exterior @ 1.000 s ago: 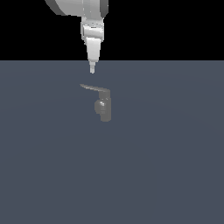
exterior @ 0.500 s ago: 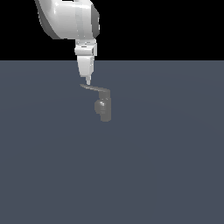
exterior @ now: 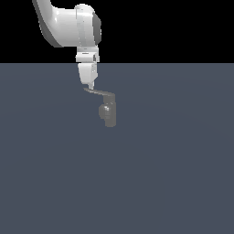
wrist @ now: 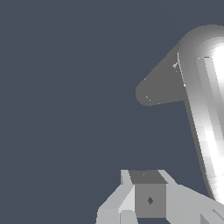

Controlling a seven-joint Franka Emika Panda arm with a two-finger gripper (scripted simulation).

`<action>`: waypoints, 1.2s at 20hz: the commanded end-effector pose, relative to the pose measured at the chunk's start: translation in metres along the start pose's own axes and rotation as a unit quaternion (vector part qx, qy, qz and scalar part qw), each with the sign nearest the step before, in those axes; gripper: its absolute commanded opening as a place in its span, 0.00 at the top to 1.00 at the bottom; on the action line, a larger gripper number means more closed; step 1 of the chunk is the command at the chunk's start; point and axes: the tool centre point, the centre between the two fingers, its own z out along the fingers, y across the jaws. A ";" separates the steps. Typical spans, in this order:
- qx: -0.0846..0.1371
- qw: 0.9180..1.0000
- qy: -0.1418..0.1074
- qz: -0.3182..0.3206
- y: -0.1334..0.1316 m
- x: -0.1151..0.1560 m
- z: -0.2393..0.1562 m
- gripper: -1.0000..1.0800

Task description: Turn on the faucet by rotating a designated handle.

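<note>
so the fingers (exterior: 90, 85) are pointing straight down with the tips right at the free end of the handle (exterior: 97, 93), looks like touching or just above it. They look pressed together, no gap I can see, and nothing's gripped between them. The faucet (exterior: 108, 112) sits on the flat grey desk (exterior: 173, 173), below the fingertips and off toward the exterior view's right, handle sticking out from its top. Wrist view shows the handle (wrist: 205, 109) up close as a bright rounded bar
</note>
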 end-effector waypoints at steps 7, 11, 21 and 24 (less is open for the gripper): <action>0.000 1.000 0.000 0.000 0.012 -0.002 0.000 1.00; 0.000 1.000 0.000 0.000 0.021 -0.004 0.000 1.00; 0.000 1.000 0.000 0.001 0.044 -0.007 0.000 1.00; 0.000 1.000 0.000 0.001 0.051 -0.009 0.000 1.00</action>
